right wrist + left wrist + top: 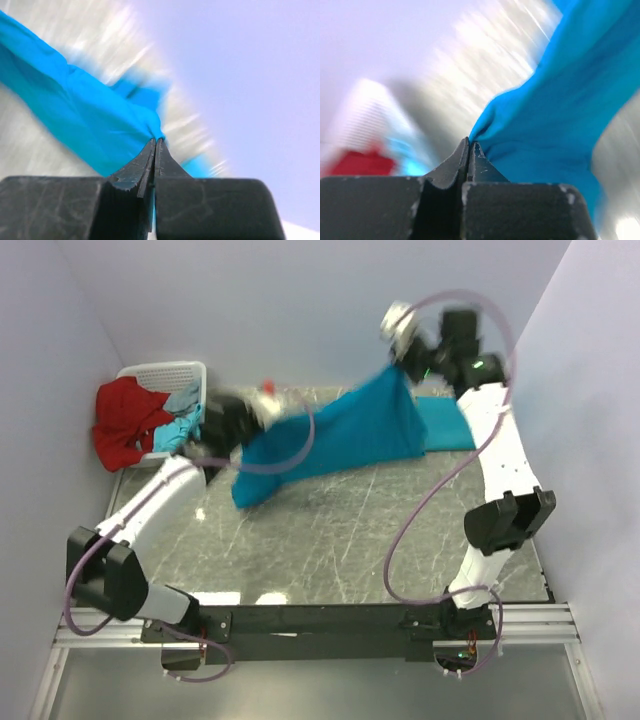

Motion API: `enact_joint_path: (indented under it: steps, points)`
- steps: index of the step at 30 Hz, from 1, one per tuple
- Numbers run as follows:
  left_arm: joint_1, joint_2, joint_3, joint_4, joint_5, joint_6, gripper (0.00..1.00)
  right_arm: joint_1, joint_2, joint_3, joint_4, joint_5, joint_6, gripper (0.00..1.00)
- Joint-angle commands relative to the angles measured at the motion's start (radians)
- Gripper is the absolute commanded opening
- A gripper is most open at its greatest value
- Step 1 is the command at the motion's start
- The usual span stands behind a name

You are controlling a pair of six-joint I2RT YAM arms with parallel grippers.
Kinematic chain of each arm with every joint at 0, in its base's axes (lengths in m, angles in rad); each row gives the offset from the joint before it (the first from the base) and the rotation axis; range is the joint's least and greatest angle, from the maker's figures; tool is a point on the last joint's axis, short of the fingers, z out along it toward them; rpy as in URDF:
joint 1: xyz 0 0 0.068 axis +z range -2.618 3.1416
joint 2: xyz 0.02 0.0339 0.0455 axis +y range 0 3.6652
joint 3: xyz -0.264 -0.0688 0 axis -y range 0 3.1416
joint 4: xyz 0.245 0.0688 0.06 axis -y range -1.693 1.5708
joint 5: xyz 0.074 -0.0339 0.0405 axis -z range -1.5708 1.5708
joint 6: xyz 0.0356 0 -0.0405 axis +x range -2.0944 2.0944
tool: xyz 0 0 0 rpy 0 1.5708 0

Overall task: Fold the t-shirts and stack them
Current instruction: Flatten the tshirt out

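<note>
A teal-blue t-shirt (335, 435) hangs stretched in the air between both grippers, above the back of the marble table (330, 540). My left gripper (243, 430) is shut on its left edge; the left wrist view shows the t-shirt (560, 115) pinched at the fingertips (470, 142). My right gripper (405, 365) is raised at the back right and shut on the shirt's upper corner, with the t-shirt (85, 120) running off from the fingertips (157, 142). A second teal t-shirt (445, 425) lies flat on the table at the back right, partly behind the hanging one.
A white basket (165, 375) at the back left holds a red garment (125, 425) and light-blue cloth (180, 415). White walls close in on the left, back and right. Both wrist views are motion-blurred.
</note>
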Motion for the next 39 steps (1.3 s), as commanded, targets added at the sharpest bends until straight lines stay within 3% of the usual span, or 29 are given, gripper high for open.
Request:
enact_joint_path:
  steps: [1, 3, 5, 9, 14, 15, 21, 22, 23, 24, 25, 26, 27, 32, 37, 39]
  points:
    - [0.036, -0.010, 0.391, 0.086, -0.016, -0.064, 0.00, -0.110, 0.017, 0.381, 0.062, -0.109, 0.265, 0.00]
    - [0.036, -0.053, 0.473, 0.092, 0.023, -0.092, 0.00, -0.168, -0.014, 0.411, 0.120, -0.271, 0.330, 0.00]
    - [0.036, -0.145, 0.495, 0.115, 0.118, -0.117, 0.00, -0.251, -0.150, 0.294, 0.253, -0.392, 0.387, 0.00]
    - [0.034, -0.341, 0.315, 0.168, 0.303, -0.164, 0.01, -0.319, -0.481, -0.215, 0.401, -0.512, 0.309, 0.00]
    - [0.034, -0.522, 0.005, 0.014, 0.506, -0.190, 0.00, -0.328, -0.673, -0.526, 0.164, -0.526, -0.047, 0.00]
    - [0.033, -0.550, -0.108, -0.006, 0.541, -0.181, 0.00, -0.336, -0.721, -0.610, 0.117, -0.499, -0.102, 0.00]
    - [-0.005, -0.751, -0.400, -0.130, 0.851, -0.175, 0.00, -0.417, -0.874, -0.926, -0.261, -0.329, -0.544, 0.00]
    - [-0.027, -0.768, -0.451, -0.130, 0.886, -0.184, 0.02, -0.448, -0.882, -0.954, -0.327, -0.280, -0.684, 0.00]
    - [-0.050, -0.788, -0.471, -0.133, 0.914, -0.211, 0.14, -0.465, -0.888, -0.981, -0.430, -0.197, -0.731, 0.00]
    - [-0.094, -0.782, -0.486, -0.179, 0.978, -0.231, 0.26, -0.478, -0.894, -1.035, -0.459, -0.149, -0.759, 0.06]
    - [-0.117, -0.774, -0.485, -0.213, 1.012, -0.185, 0.44, -0.488, -0.893, -1.051, -0.484, -0.109, -0.761, 0.48]
    - [-0.139, -0.765, -0.482, -0.211, 1.018, -0.175, 0.99, -0.498, -0.891, -1.060, -0.481, -0.065, -0.744, 0.57]
    - [-0.162, -0.762, -0.477, -0.193, 0.996, -0.233, 0.99, -0.511, -0.888, -1.061, -0.487, -0.063, -0.742, 0.67]
    - [-0.162, -0.713, -0.365, -0.146, 0.737, -0.244, 0.99, -0.540, -0.871, -0.986, -0.493, -0.175, -0.765, 0.77]
    - [-0.162, -0.618, -0.327, -0.047, 0.416, -0.449, 0.99, -0.508, -0.707, -0.916, -0.405, -0.400, -0.634, 0.76]
    - [-0.161, -0.541, -0.324, -0.040, 0.328, -0.495, 1.00, -0.377, -0.605, -0.920, -0.340, -0.395, -0.469, 0.69]
